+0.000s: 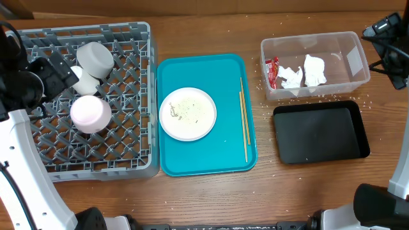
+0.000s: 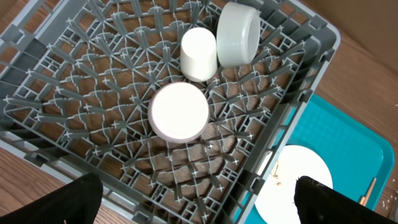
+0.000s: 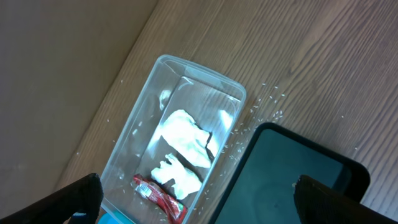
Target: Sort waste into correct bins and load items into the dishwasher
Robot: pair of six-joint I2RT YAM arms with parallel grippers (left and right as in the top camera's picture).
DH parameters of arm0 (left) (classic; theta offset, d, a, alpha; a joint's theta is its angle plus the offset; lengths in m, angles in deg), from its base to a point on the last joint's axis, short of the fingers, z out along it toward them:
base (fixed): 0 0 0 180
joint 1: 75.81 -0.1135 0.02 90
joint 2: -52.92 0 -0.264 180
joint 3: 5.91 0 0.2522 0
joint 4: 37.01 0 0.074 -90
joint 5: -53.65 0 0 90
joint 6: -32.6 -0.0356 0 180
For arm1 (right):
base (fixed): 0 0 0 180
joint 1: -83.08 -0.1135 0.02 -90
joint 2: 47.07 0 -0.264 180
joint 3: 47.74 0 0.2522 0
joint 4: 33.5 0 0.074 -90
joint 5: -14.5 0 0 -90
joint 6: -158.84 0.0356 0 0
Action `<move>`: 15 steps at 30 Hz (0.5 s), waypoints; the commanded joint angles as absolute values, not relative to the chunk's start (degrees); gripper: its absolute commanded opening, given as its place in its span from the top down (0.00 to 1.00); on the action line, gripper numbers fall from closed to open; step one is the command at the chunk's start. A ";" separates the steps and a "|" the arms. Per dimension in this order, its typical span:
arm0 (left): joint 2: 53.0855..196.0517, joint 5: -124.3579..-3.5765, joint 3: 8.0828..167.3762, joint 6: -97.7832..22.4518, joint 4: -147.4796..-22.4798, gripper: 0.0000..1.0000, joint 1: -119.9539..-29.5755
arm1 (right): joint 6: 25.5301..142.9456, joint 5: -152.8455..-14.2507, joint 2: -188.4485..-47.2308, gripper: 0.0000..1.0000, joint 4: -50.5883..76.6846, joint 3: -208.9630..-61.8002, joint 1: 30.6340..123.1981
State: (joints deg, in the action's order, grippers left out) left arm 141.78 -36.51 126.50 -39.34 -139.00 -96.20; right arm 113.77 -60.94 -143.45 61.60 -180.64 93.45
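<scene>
- Wooden desk (image 1: 211, 198): plate (image 1: 188, 114) and chopsticks (image 1: 243, 118) lie centre frame on teal tray (image 1: 172, 160), not yet loaded.
- Left hand (image 2: 198, 182), spread and empty, hangs over dish rack (image 2: 292, 93) holding cups (image 2: 179, 112).
- Right hand (image 3: 198, 182), likewise empty, above clear tub (image 3: 134, 134).

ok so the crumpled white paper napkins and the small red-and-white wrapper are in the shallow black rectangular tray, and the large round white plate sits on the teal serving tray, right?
Not quite. The overhead view shows the napkins and wrapper in the clear plastic rectangular tub, not the black tray beside it. The plate does sit on the teal tray.
</scene>
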 commanded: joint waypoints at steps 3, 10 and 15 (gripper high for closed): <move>142.11 -37.21 126.35 -39.40 -139.31 0.00 -96.41 | 113.85 -61.26 -143.29 0.00 55.96 -180.83 93.32; 142.11 -37.26 126.35 -39.38 -139.24 0.00 -96.41 | 103.95 -99.51 -144.38 0.00 57.10 -180.72 90.67; 142.11 -37.26 126.35 -39.38 -139.24 0.00 -96.41 | 85.59 -95.23 -147.14 0.07 65.95 -179.22 78.74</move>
